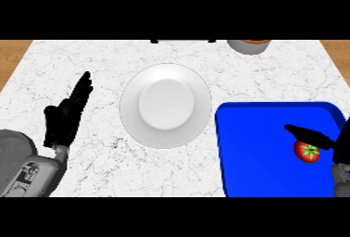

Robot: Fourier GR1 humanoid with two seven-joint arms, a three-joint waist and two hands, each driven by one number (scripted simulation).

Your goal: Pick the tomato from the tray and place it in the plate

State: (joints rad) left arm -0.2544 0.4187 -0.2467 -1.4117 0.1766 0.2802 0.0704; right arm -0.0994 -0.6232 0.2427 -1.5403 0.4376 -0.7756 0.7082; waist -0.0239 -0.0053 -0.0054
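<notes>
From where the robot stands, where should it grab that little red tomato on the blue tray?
Probably around the round red tomato's middle, coming from above and the right, where the right hand hovers with fingers over it. It is smooth and round, green stalk up, lying free on the flat blue tray near its right side, so opposite sides seem reachable.

Red tomato (308, 152), blue tray (266, 152), white plate (165, 105), grey-veined white marble counter (103, 166).

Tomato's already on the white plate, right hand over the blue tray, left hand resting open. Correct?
Not quite. The head view shows the tomato on the blue tray, under the right hand; the white plate holds nothing. The left hand does rest open.
</notes>
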